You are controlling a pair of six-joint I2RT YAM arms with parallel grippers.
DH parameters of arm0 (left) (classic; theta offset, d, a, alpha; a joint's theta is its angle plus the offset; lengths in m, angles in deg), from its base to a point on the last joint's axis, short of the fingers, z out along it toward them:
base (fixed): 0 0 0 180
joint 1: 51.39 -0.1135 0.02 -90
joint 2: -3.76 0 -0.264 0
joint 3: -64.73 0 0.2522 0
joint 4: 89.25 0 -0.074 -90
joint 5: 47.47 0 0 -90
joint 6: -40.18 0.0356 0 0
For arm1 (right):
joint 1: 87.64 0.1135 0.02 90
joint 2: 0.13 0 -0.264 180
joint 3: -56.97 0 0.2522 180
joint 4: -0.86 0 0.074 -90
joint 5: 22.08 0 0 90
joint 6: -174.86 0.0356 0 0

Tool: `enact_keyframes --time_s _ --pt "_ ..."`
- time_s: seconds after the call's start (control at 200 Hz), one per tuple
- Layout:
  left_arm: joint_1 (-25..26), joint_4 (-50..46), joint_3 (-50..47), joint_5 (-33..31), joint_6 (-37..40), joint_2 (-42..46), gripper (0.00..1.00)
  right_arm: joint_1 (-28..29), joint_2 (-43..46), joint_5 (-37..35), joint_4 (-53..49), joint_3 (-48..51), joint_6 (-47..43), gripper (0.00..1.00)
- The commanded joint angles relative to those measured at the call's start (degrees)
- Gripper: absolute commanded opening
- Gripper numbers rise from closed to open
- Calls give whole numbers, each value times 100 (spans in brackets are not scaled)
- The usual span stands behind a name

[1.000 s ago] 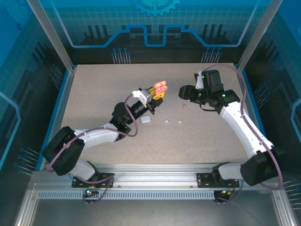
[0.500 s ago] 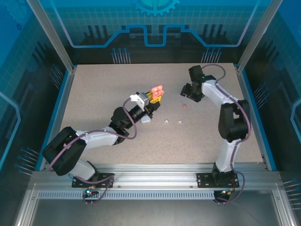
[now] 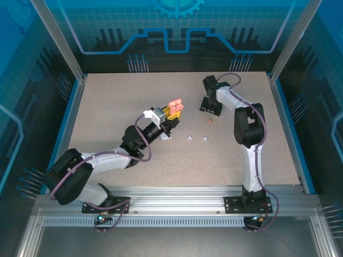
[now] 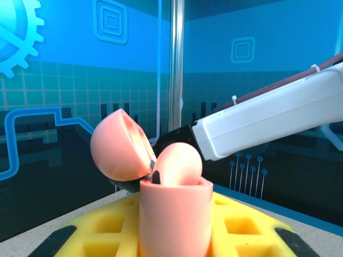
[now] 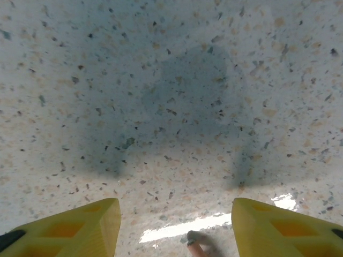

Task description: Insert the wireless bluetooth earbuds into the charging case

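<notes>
My left gripper (image 3: 172,111) is shut on a salmon-pink charging case (image 3: 176,104) and holds it above the table. In the left wrist view the case (image 4: 174,214) stands between the yellow fingers (image 4: 252,227) with its lid (image 4: 115,144) swung open. My right gripper (image 3: 207,104) points down at the table, just behind a pink earbud (image 3: 209,121). In the right wrist view the right gripper (image 5: 174,225) is open with nothing between its jaws, and the earbud's tip (image 5: 194,249) lies at the bottom edge. Two white earbuds (image 3: 189,138) (image 3: 204,140) lie mid-table.
A white case (image 3: 165,135) lies on the table, partly under my left wrist. The right arm's white link (image 4: 268,123) crosses behind the pink case in the left wrist view. Blue walls and metal posts (image 3: 59,40) enclose the speckled tabletop (image 3: 118,101).
The right arm has lowered its gripper to just above the table. The left gripper has drifted slightly left and nearer with the case.
</notes>
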Motion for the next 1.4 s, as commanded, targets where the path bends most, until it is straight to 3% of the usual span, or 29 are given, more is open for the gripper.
enact_keyframes --time_s 0.0,0.55,0.845,1.03,1.396 --pt "11 83 15 -48 -80 148 0 63 -47 11 -184 -3 -57 58" --pt "7 -105 164 -33 -4 113 0 314 743 552 597 1353 180 59" --pt "11 -106 280 -19 -22 -7 0 471 1115 2199 1402 1382 -223 57" --pt "10 -106 315 -24 -18 -22 0 331 1304 1836 1250 1258 -401 57" --pt "11 -157 333 -24 -5 44 0 426 542 791 367 491 -698 51"
